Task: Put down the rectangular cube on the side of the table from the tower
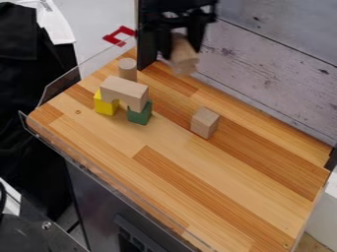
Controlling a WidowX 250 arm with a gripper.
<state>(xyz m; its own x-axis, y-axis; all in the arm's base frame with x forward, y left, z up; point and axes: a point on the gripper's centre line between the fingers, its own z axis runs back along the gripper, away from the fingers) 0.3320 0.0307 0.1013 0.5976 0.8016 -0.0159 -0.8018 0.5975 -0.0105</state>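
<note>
So, going across from the upper left of the frame, we had the tower (125, 92) standing fine: yellow block (105, 104) under one end of the arch (116, 88), cylinder (127, 70) upright just behind, green block (139, 114) under the other end. Next came the gripper (180, 53), up at top centre, fingers closed on a wooden block (184, 61) hanging tilted above the table's (227, 184) back edge. We took that one for the rectangular cube, so we'd have called the pick-up half done, and clear of the tower too. Right of centre, a pale block (205, 123) sat on the tabletop by itself, well apart from the tower. What was left for us, as we judged it: pick a spot off to the side, lower the piece, straighten it, let go. Basically the whole put-down, tbh.
</note>
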